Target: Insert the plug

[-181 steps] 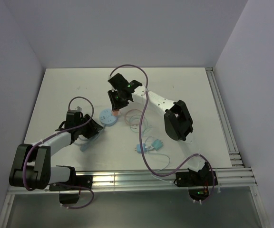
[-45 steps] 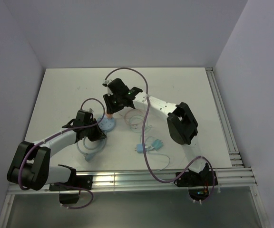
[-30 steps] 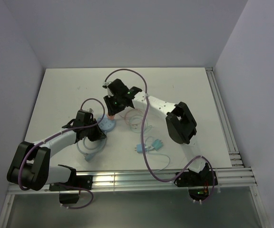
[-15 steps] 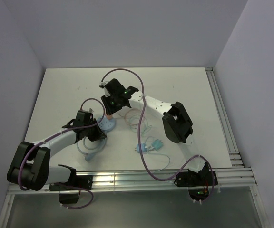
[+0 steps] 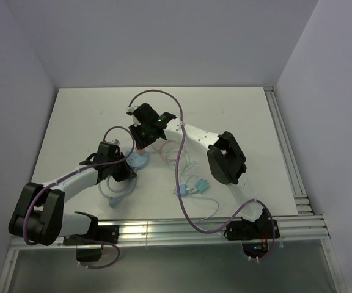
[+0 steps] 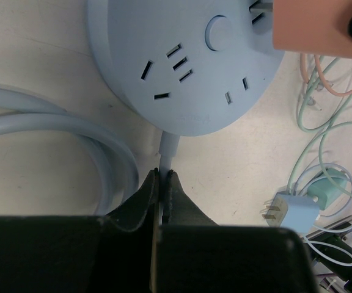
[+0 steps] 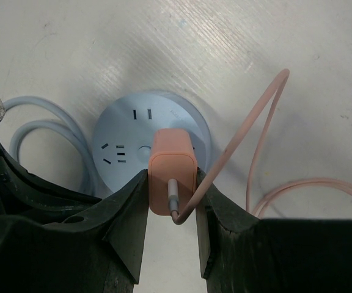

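Orange plug (image 7: 172,160) clamped by flat sides in right gripper (image 7: 171,183), upright just above round socket hub (image 7: 118,125), to one side of its middle; seating depth unclear. Left gripper (image 6: 162,183) pinched together on hub cord (image 6: 167,146) at hub's edge. Likely light, rigid, smooth-shelled, so slippery. Best gripped on broad faces, clear of floppy pink lead (image 7: 266,116).

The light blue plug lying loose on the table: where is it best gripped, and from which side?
Grip the light blue plug by its blocky body, across the two flat long sides, coming down from above. It seems to lie flat with its prongs sticking out sideways at one end, so leave that end free.
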